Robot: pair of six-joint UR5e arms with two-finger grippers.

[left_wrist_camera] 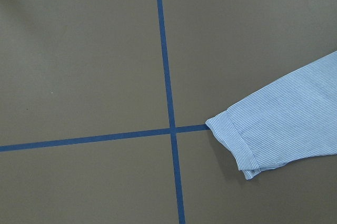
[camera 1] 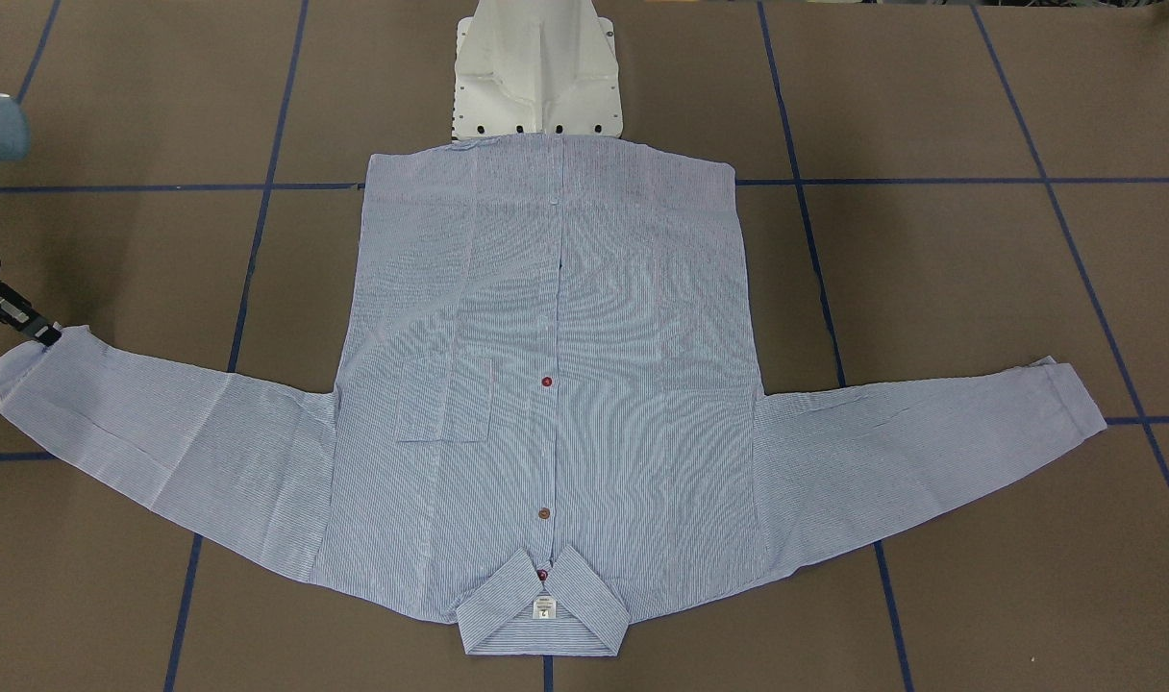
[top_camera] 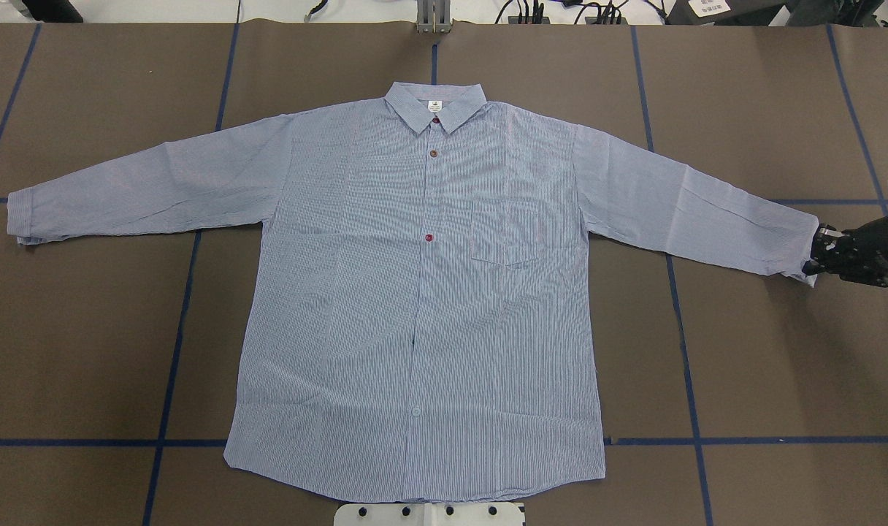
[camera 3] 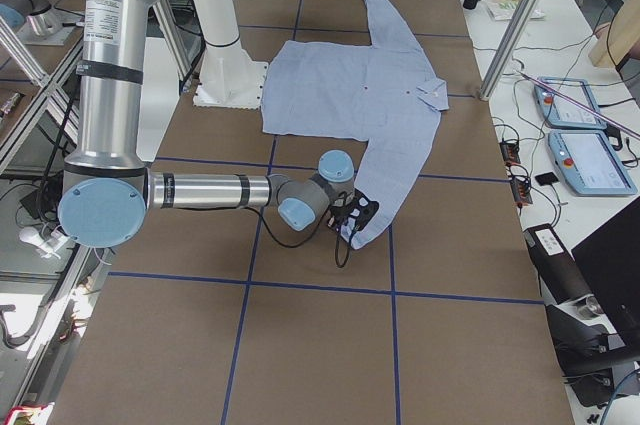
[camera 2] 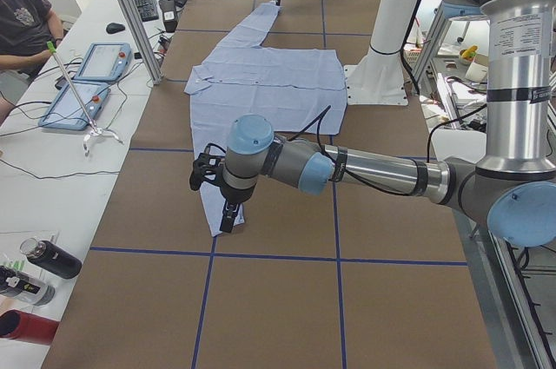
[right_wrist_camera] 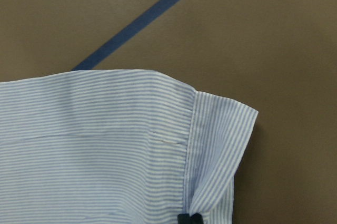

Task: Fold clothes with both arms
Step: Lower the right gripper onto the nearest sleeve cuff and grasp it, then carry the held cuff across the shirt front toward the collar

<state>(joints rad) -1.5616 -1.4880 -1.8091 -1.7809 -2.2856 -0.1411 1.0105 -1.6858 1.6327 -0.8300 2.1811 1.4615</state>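
Shirt (top_camera: 415, 292) flat on table (top_camera: 86, 329); right jaws pinch its 3 o'clock cuff (top_camera: 798, 248); left jaws open and empty

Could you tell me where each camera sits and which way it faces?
Front-facing: across the table, facing the robot; white base on top, right gripper at left.
Overhead: behind the robot, looking forward and down; right gripper at right.
Exterior left: robot's-left table end; left arm near.
Exterior right: opposite end; right arm near.
Left wrist: high above one cuff; no gripper visible.
Right wrist: close on the other cuff; fingertip shows.
Front-facing and overhead share the whole shirt, reversed.
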